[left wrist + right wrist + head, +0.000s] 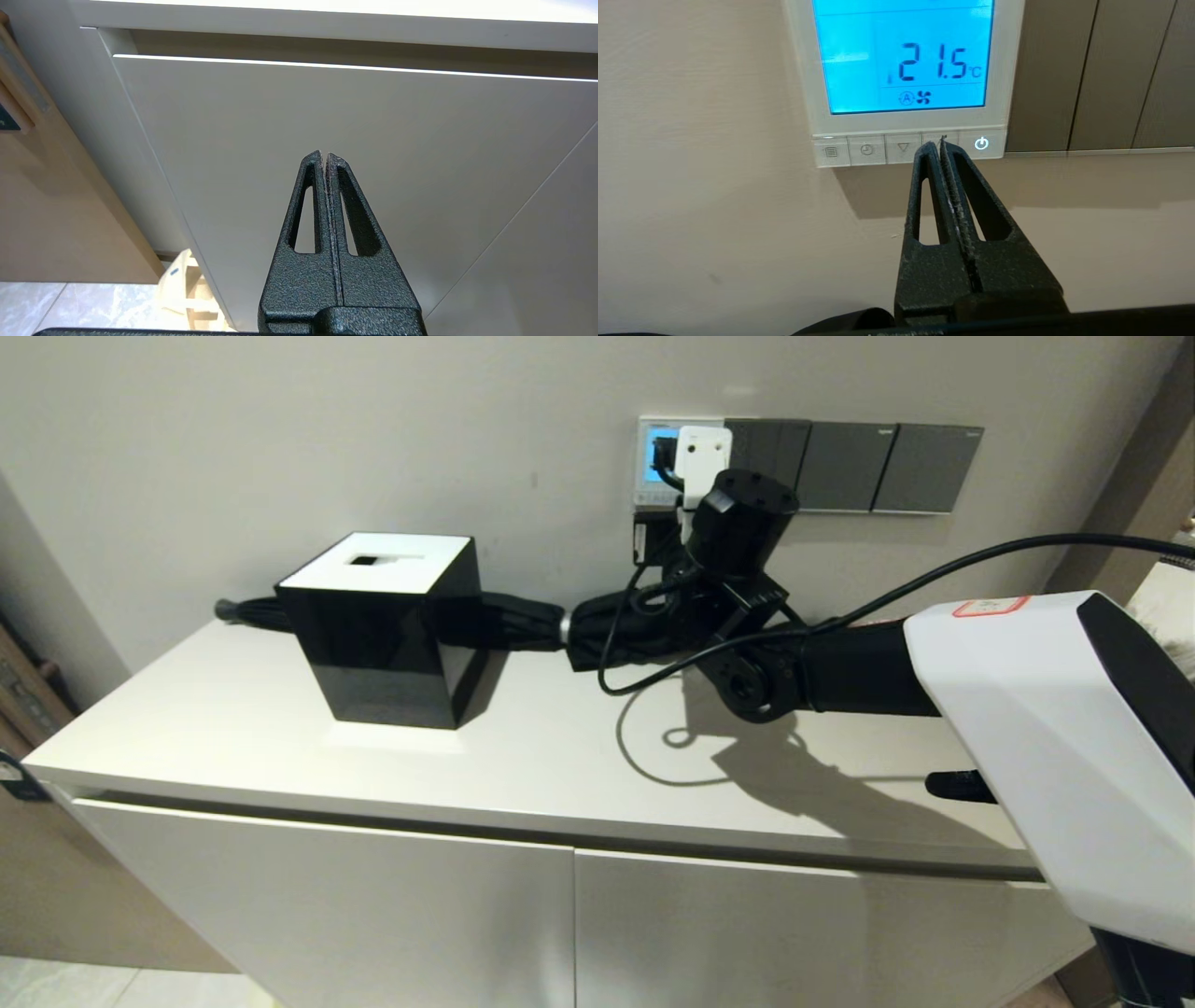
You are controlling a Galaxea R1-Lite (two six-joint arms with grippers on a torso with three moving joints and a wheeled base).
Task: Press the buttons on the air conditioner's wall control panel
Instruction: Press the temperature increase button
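The right gripper is pressed together into one narrow tip, probably so that it strikes a single key; it sits at the fourth of five buttons, the one between the down-arrow and the power key, touching or nearly so. These run along the bottom edge, at six o'clock, of the wall control panel, whose lit blue screen reads 21.5; dark switch plates adjoin at three o'clock. The left gripper, likewise closed, idles before the cabinet door.
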